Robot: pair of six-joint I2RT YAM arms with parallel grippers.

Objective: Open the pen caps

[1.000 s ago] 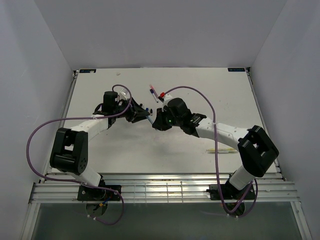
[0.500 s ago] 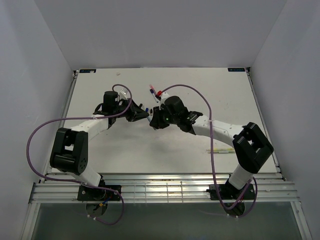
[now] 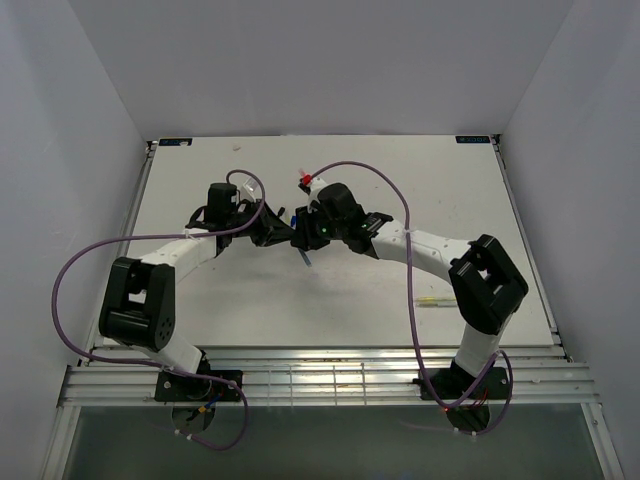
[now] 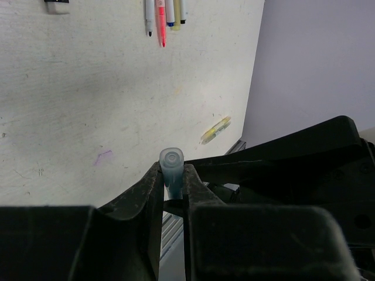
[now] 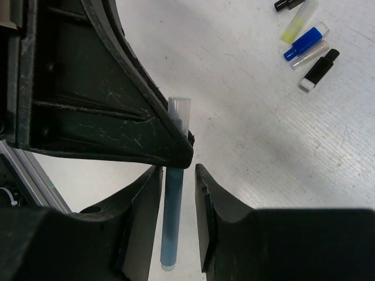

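White table top [image 3: 200, 290], scuffed, with walls on three sides. Left arm [image 3: 180, 250] and right arm [image 3: 430, 245] both reach in to mid-table, and their heads meet nose to nose.

Left gripper [image 4: 171, 175]: narrow, clamped on the blue pen [image 5: 171, 228]. Its fingers pinch the pen just below the rounded end, which pokes out past the tips in the left wrist view.

Right gripper [image 5: 176, 170]: partly spread, straddling the same pen's barrel further along. There's a thin gap on each side, so the pads aren't touching it. In the right wrist view the left gripper's finger overlaps the pen just short of its pale translucent end. Can't tell if that end is a cap or part of the barrel.

From the top, the pen's free end sticks out from between the two grippers toward the near side.

Other pens [image 4: 167, 12]: a short row lying side by side on the table at the top of the left wrist view, one of them pink. Well apart from both grippers. Two yellowish pens lie side by side near the table's right edge.

Caps [image 5: 304, 44]: loose cluster on the table at top right of the right wrist view. Yellow, blue, clear and two black, one with a white tip. Well apart from the right gripper.

Small purple mark [image 4: 104, 156] on the table surface.
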